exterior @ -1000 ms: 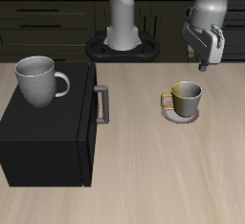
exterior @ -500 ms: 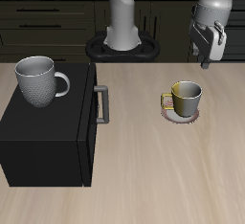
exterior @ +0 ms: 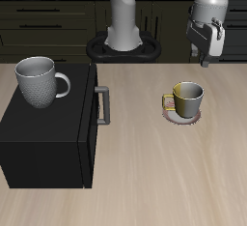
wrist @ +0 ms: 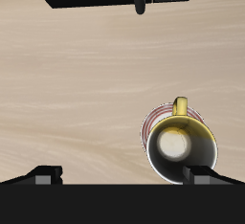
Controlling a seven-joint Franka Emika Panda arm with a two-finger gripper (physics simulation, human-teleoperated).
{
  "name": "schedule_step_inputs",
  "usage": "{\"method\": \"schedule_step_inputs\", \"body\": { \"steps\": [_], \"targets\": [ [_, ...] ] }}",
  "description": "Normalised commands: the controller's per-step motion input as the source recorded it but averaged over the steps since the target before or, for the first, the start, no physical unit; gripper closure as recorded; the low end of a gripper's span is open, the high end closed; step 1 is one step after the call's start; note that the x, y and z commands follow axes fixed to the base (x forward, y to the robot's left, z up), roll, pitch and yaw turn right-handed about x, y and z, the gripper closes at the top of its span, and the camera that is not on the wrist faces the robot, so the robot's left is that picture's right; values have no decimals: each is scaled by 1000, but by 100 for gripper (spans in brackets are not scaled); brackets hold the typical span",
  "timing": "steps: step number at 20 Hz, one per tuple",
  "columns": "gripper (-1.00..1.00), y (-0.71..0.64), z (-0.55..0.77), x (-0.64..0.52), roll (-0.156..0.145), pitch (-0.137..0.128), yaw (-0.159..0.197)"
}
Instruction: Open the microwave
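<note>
One microwave (exterior: 48,124) occupies the bench (exterior: 164,186) toward nine o'clock in the exterior view, its door shut and its grey bar handle (exterior: 102,105) standing on the face that looks toward three o'clock. We read the handle's long axis as running from the twelve o'clock to the six o'clock direction, parallel to that door face. A grey mug (exterior: 41,80) rests on the microwave's top. Beside the door face, apart from it, a yellow-and-silver mug (exterior: 187,98) sits on a small pinkish saucer (exterior: 180,115).

The pincer (exterior: 204,58) hangs high above the bench's back edge, at about two o'clock from the microwave and well apart from the handle. In the wrist view both fingertips (wrist: 43,175) show with a wide gap between them and nothing held, so we take the pincer as spread and empty; the mug lies directly beneath it, the microwave farther off.

We judge that the coming move turns on this offset: the handle lies toward eight o'clock from the pincer and much lower, so the pincer must descend and cross past the mug before it can straddle the bar across its short axis.
</note>
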Motion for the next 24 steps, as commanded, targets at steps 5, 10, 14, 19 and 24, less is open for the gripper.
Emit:
{"method": "schedule_step_inputs", "body": {
  "steps": [5,10,14,19,24],
  "targets": [
    [-100,-189,-32,47,-22,-35,4],
    [-100,-183,45,-9,-54,-62,26],
    [-100,-193,98,5,-4,-73,30],
    [-100,-139,174,-50,-20,-119,65],
    [-100,-409,197,5,-58,-70,-11]
  ]
}}
